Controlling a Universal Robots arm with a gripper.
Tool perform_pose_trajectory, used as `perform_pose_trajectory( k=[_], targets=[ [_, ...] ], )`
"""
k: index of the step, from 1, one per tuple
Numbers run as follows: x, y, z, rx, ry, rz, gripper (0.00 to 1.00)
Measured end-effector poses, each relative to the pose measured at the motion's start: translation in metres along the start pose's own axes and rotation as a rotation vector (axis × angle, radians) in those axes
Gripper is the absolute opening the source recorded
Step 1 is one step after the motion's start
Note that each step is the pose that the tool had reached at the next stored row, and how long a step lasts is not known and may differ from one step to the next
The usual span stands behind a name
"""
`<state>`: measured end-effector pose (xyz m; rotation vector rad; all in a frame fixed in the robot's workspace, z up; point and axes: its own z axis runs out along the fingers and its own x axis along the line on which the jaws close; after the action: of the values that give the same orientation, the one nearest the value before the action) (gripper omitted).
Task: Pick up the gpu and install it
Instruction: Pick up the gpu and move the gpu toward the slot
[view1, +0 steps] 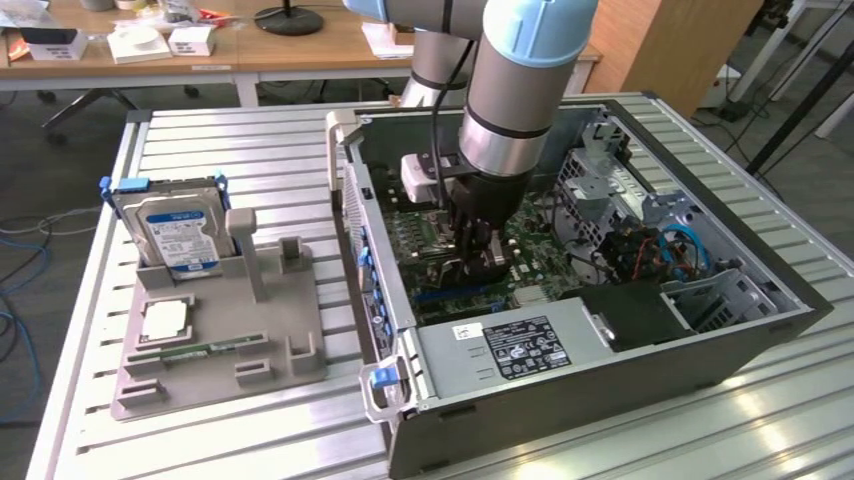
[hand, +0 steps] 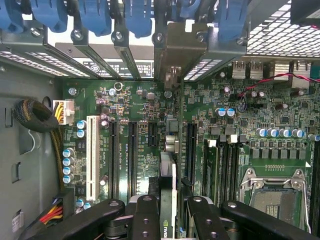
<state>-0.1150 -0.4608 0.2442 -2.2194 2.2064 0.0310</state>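
Even bright daylight; glare on slatted tabletop at exterior view's right; computer case interior shadowed; wrist view sharp.

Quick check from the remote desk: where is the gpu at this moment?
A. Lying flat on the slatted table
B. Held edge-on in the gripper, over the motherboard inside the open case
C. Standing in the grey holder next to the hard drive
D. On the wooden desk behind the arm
B: the wrist view shows the gpu edge-on in the gripper above the motherboard, inside the case.
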Motion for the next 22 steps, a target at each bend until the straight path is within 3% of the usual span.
perform_pose_trajectory(
  k=[22],
  targets=[
    [0.0001,0.0000,0.0018,0.0000,0.0002,0.000,0.26]
  ],
)
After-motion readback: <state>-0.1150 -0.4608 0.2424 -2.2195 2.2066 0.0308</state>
